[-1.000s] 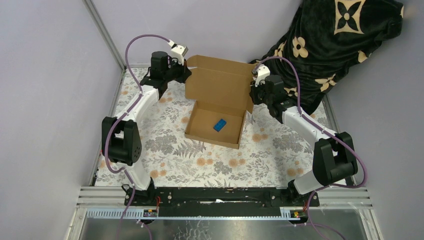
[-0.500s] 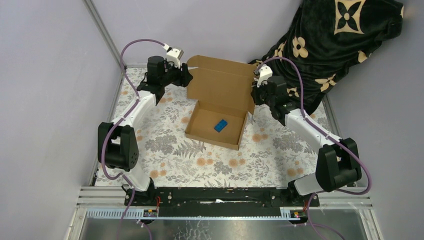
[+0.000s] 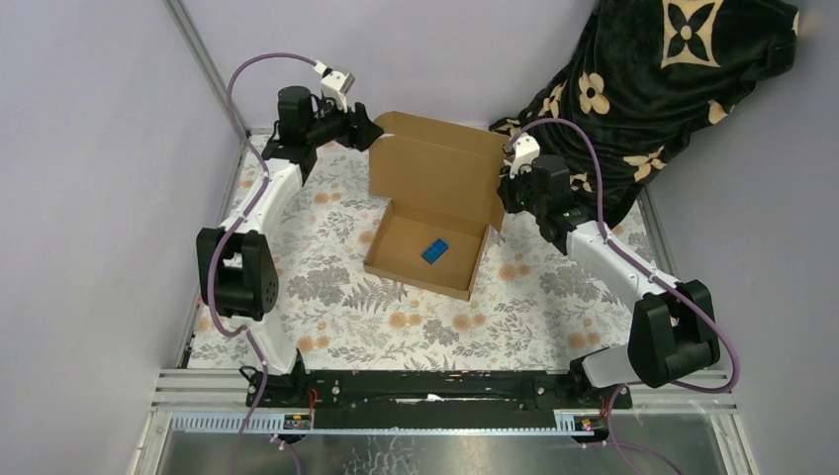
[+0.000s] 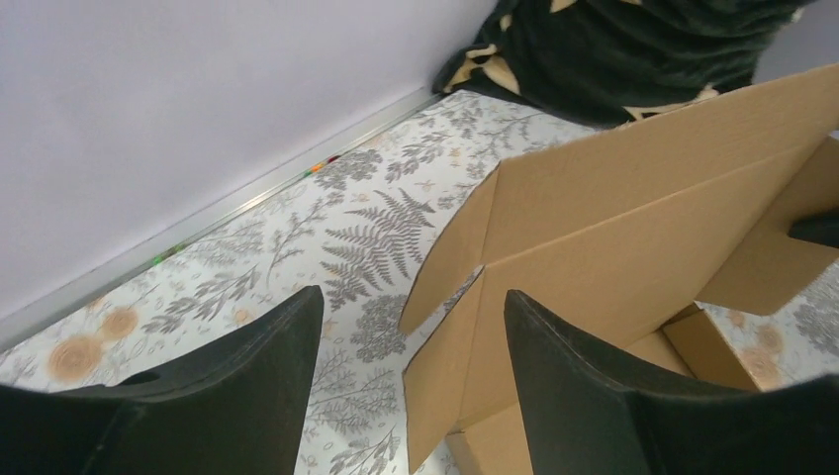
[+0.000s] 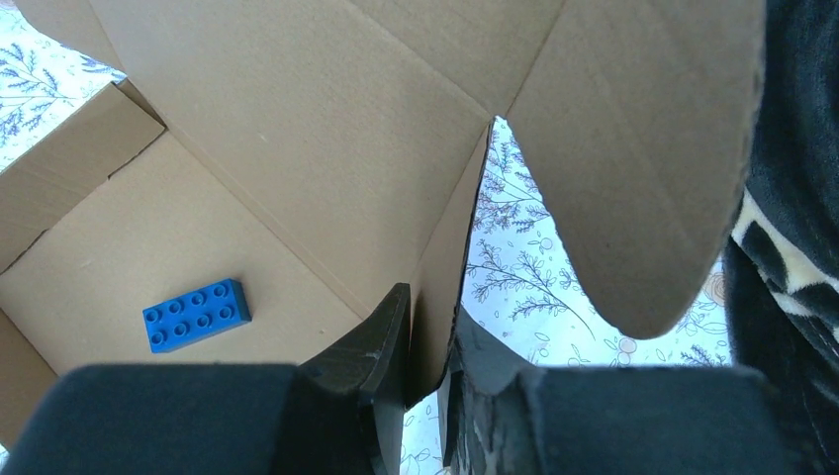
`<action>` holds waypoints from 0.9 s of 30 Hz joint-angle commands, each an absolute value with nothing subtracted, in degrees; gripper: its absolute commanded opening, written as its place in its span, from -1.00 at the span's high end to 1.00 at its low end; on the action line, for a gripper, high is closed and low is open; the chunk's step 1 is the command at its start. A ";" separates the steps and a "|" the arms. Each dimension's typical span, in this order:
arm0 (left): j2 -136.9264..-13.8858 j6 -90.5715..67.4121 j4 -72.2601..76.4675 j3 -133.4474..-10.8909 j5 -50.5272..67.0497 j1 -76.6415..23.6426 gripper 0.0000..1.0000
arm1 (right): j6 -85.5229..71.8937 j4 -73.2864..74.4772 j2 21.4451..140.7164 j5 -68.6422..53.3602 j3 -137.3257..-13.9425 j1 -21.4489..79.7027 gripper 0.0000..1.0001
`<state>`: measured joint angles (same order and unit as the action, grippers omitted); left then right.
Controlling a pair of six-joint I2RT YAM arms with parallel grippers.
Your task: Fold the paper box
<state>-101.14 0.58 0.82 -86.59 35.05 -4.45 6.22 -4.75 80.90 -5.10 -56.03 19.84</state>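
Observation:
The paper box (image 3: 414, 259) is a brown cardboard tray on the floral mat, with its lid (image 3: 435, 176) standing upright behind it. My left gripper (image 3: 368, 132) hovers open by the lid's upper left corner. In the left wrist view the lid's left side flap (image 4: 450, 267) shows between the spread fingers (image 4: 247, 396), apart from both; the left gripper (image 4: 414, 297) holds nothing. My right gripper (image 3: 503, 194) is shut on the lid's right side flap. In the right wrist view that flap (image 5: 435, 297) runs down between the pinching jaws of the right gripper (image 5: 430, 332).
A small blue brick (image 3: 434, 249) lies inside the tray, also visible as the blue brick (image 5: 196, 314) from the right wrist. A dark flowered blanket (image 3: 653, 89) is heaped at the back right, close behind the right arm. Grey walls close in the left and far sides.
My left gripper has opened and let go of the lid's left corner, and the left arm has risen slightly. The right gripper keeps its grip.

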 commanded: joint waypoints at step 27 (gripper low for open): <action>-106.50 7.11 -9.48 -93.92 42.22 -4.04 0.33 | 9.05 -4.03 84.81 -6.50 -61.08 20.43 0.59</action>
